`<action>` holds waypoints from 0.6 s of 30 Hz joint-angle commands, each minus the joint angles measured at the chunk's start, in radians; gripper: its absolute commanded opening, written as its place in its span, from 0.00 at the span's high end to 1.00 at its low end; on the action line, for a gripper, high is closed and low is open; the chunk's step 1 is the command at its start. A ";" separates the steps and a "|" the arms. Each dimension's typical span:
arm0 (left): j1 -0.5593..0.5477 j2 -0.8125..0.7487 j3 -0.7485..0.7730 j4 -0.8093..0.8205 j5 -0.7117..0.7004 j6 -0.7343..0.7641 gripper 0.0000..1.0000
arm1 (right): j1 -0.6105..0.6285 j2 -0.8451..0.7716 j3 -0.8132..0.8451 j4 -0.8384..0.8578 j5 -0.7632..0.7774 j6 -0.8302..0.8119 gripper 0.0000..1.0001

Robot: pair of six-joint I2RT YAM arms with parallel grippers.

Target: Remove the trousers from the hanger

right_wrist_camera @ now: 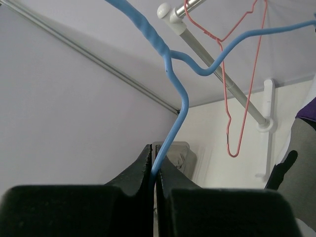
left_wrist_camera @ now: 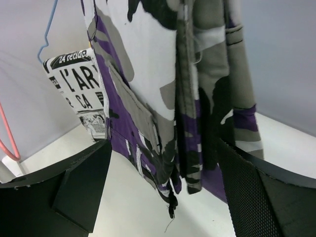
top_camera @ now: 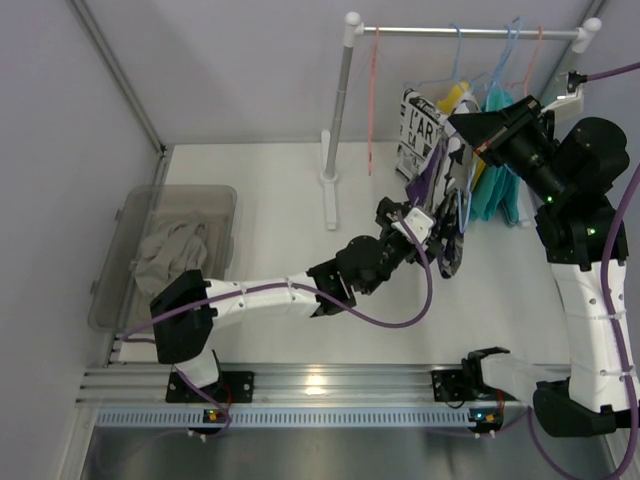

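Blue wire of the hanger [right_wrist_camera: 174,118] is pinched tight between the closed fingers of my right tool [right_wrist_camera: 153,153], up near the rail [right_wrist_camera: 242,96]. Purple camouflage trousers [left_wrist_camera: 148,64] hang above the table [top_camera: 270,190]. My left tool [left_wrist_camera: 163,153] stands open, one finger on either side of their lower end.
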 commanded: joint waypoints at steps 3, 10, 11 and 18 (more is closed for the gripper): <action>-0.014 -0.052 0.011 0.012 -0.018 -0.036 0.09 | 0.018 -0.032 0.068 0.253 0.005 -0.032 1.00; -0.005 -0.004 0.081 -0.007 -0.047 -0.035 0.09 | 0.018 -0.044 0.054 0.241 -0.006 -0.035 1.00; -0.002 0.002 0.086 -0.007 -0.050 -0.035 0.09 | 0.018 -0.045 0.052 0.249 -0.011 -0.032 1.00; 0.026 0.050 0.141 0.002 -0.027 -0.042 0.10 | 0.018 -0.061 0.017 0.250 -0.023 -0.018 1.00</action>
